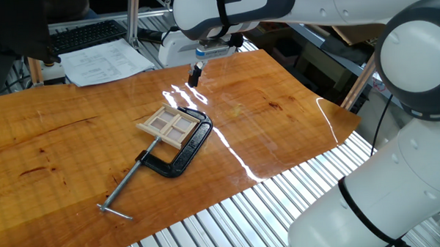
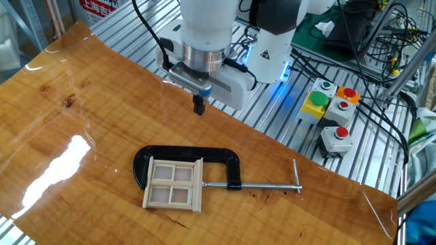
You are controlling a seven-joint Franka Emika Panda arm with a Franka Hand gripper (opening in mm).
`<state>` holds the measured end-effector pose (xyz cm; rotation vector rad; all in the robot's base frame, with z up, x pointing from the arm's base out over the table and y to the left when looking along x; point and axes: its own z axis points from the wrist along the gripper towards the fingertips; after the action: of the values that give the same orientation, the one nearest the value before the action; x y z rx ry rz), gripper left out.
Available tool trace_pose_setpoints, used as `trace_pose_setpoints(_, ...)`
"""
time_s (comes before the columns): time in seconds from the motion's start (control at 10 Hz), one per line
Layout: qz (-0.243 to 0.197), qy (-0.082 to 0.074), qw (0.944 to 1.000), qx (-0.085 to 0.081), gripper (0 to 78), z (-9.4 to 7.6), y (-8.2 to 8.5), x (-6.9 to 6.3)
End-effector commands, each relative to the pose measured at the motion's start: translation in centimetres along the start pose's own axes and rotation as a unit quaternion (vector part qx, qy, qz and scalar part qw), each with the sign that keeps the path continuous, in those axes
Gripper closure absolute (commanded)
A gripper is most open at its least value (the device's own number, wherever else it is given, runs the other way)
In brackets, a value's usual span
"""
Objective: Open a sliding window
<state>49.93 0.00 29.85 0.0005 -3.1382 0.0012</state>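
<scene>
Gripper [image 2: 199, 107] hangs above the table's far edge, fingers pressed together, holding nothing. Sliding window [image 2: 174, 184] lies flat mid-table, pinned in the C-clamp [image 2: 204, 165]. Approach stage, I reckon; next it must descend to the sash and push.

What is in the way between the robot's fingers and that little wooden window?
Nothing visible blocks the straight path: the gripper hangs above bare table, apart from the sliding window. But the black C-clamp wraps the window's near edge and side, so the fingers must come down past its arm.
</scene>
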Motion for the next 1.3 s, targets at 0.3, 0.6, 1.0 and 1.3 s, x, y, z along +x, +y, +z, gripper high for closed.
trace_pose_setpoints(0.3,0.223,0.021,0.9743,-0.024,77.6,0.0,0.0,0.0)
trace_pose_setpoints(0.6,0.222,0.022,0.9744,-0.024,77.6,0.0,0.0,0.0)
trace_pose_setpoints(1.0,0.199,0.018,0.9796,-0.02,77.6,0.3,-2.0,-1.1)
trace_pose_setpoints(1.3,0.197,0.017,0.9802,-0.005,77.6,0.5,-2.8,-2.1)
